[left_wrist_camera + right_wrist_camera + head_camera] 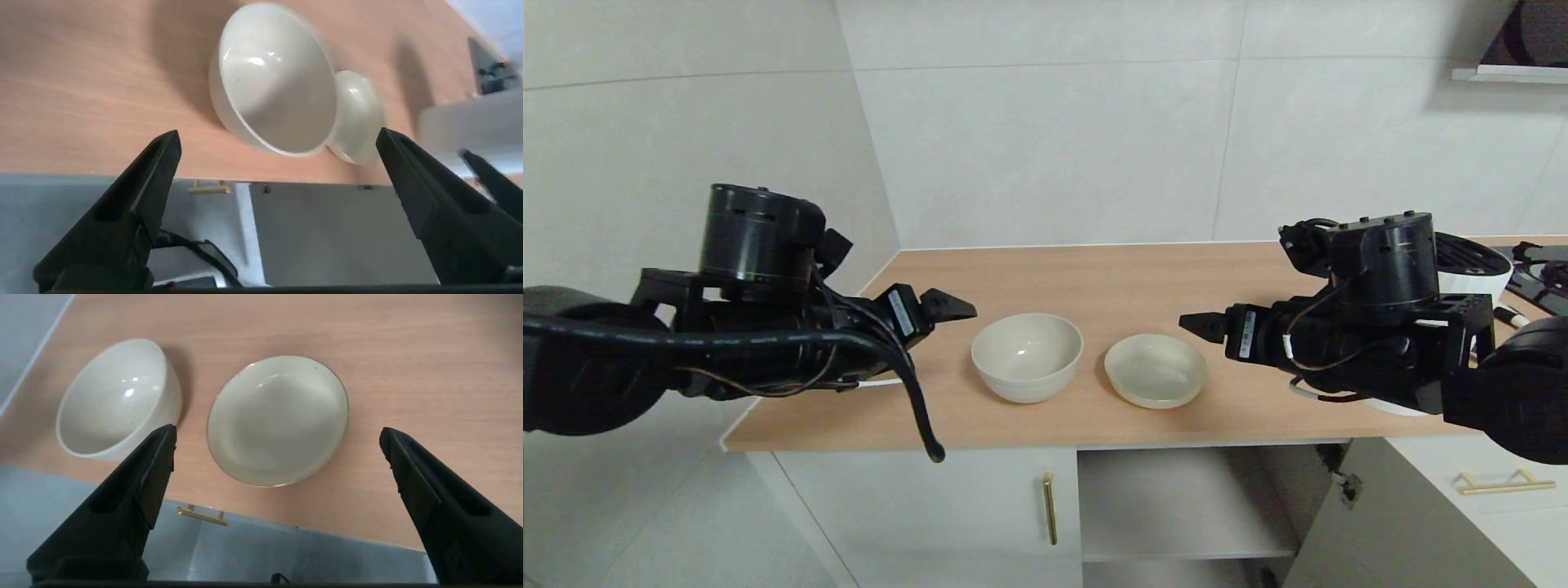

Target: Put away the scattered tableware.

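A deep cream ceramic bowl [1027,357] stands upright on the light wooden countertop [1094,273], near its front edge. Just beside the bowl, on the robot's right, sits a shallow cream ceramic dish [1156,370] – close to it, though whether the two touch is hard to tell.

The left gripper [952,306] hangs above the counter to the left of the deep bowl, apart from it, with its fingers [143,192] spread wide and nothing between them. The right gripper [1196,324] hangs on the far side of the dish from the bowl, its fingers [135,486] likewise spread and holding nothing.

Below and a little right of the bowl, the white cupboard compartment [1176,498] under the counter stands open – probably where the pieces are meant to go.

By my reading the task has barely started: both pieces are still out on the counter, neither is grasped, and each has yet to be picked up and stowed.
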